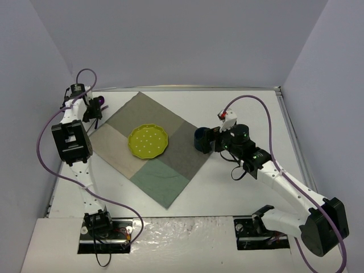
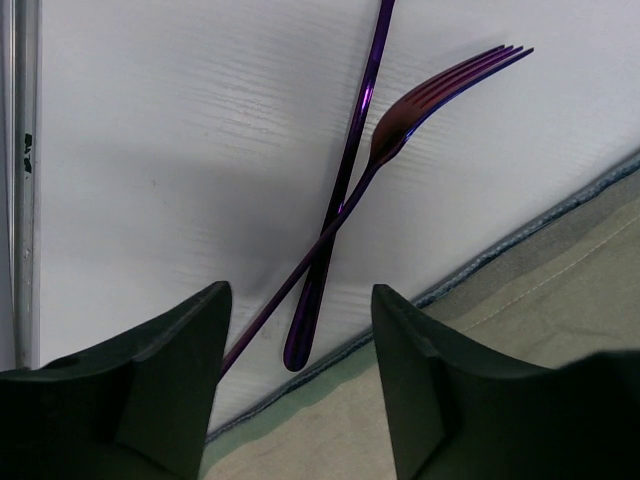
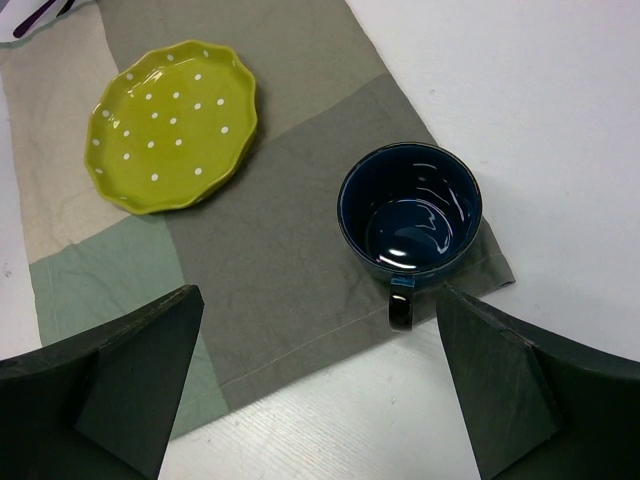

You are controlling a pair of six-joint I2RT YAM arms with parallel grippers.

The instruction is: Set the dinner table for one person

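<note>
The white dinner table carries a grey-green-beige patchwork cloth laid as a diamond. A yellow-green dotted plate sits at the cloth's middle and also shows in the right wrist view. A dark blue mug stands empty on the cloth's right corner, handle toward my right gripper, which is open and just short of it. A purple fork and a second purple utensil lie crossed on the bare table beside the cloth's left corner. My left gripper is open above their handle ends, holding nothing.
A metal rim runs along the table's left edge close to the cutlery. Grey walls enclose the table on three sides. The cloth's edge passes under the left fingers. Bare table lies right of the mug.
</note>
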